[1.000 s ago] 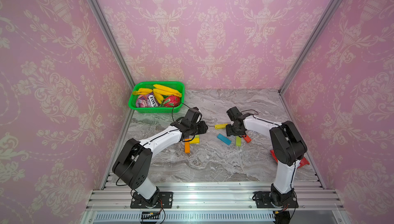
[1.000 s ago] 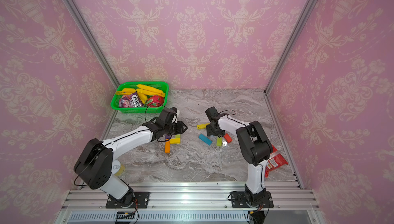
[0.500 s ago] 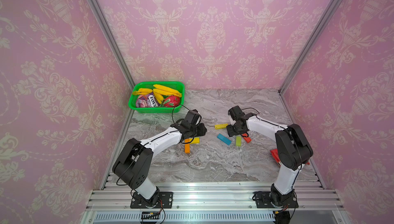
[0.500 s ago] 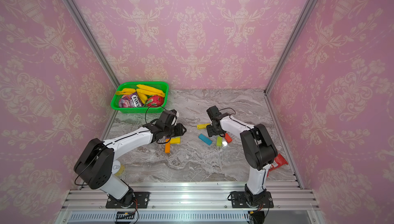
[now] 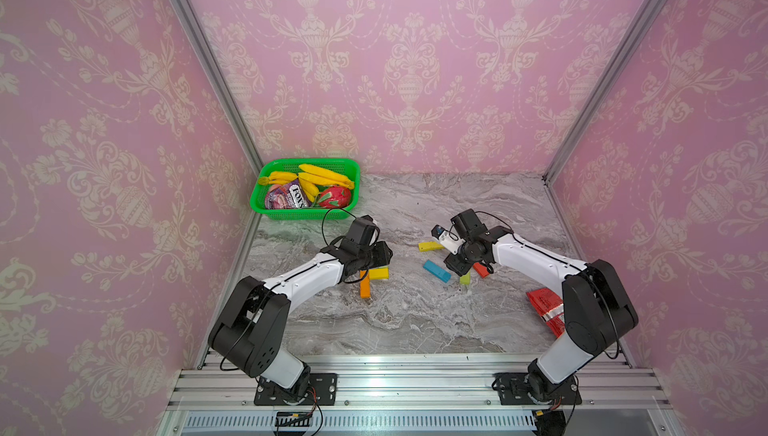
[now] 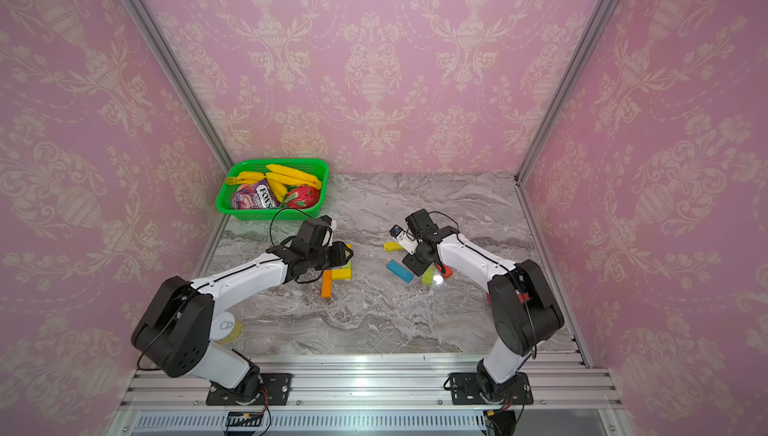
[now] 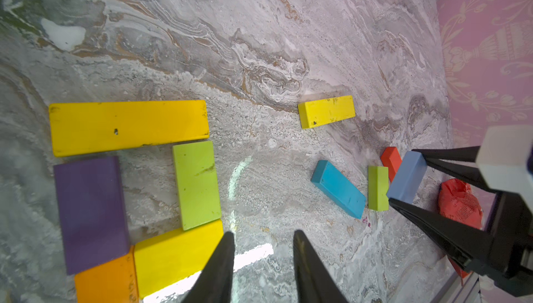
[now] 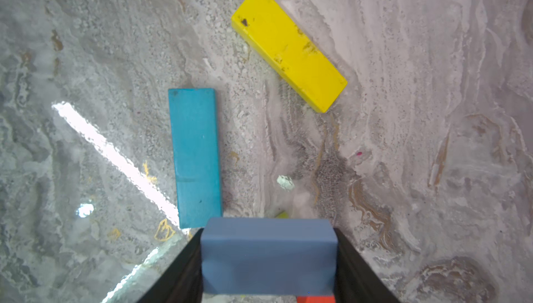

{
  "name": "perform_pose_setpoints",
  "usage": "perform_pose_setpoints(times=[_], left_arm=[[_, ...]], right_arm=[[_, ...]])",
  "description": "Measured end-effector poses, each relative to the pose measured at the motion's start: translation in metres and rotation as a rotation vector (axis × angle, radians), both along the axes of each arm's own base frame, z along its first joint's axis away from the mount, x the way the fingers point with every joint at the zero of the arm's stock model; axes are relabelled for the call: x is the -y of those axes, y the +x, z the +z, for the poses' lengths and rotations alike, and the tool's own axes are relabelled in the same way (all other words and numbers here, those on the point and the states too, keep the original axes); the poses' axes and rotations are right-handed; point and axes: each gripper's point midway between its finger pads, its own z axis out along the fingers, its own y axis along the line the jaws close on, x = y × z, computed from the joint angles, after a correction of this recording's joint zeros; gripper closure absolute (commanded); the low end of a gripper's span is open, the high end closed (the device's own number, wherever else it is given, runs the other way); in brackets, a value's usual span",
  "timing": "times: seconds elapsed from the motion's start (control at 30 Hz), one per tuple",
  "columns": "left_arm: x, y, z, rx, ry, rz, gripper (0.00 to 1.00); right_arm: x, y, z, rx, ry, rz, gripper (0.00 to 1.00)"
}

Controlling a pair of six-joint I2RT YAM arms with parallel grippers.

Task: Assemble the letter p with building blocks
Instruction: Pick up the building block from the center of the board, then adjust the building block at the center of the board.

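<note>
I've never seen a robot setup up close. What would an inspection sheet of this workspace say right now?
Surface: grey marbled tabletop, glare streaks, small marks.
Job's things: long yellow block, purple block, lime block, short yellow block and orange block grouped together; loose yellow block, teal block, small lime block and red block lie near the right arm; light blue block is held.
Clutter: green basket with bananas; red packet beside the right arm.
Grippers: left gripper open, empty, beside the group; right gripper shut on the light blue block.
Cables: black cable loops above the left wrist.
Surroundings: pink patterned walls, aluminium rail in front.
</note>
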Motion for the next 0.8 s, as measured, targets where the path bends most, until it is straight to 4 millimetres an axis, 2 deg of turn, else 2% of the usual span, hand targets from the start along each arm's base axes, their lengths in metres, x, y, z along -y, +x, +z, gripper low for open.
perform_pose_setpoints(times=[0.1,0.23,0.53,0.67,0.8], left_arm=[[-0.006,-0.001,0.003,0.010,-0.010,0.011,0.63],[-0.013,-0.002,0.005,0.023,-0.017,0.024,0.62],[-0.017,-0.008,0.005,0.031,-0.021,0.028,0.62],[-0.018,-0.010,0.008,0.037,-0.024,0.029,0.62],[-0.019,-0.010,0.015,0.054,-0.032,0.030,0.62]], right_arm=[[-0.003,-0.009,0.001,0.008,0.005,0.119,0.89],[-0.006,-0.005,0.007,0.010,0.050,0.204,0.89],[-0.014,0.039,0.020,-0.004,0.091,0.371,0.89],[-0.011,0.053,0.013,-0.024,0.095,0.410,0.89],[-0.009,0.043,0.000,-0.072,0.088,0.465,0.89]])
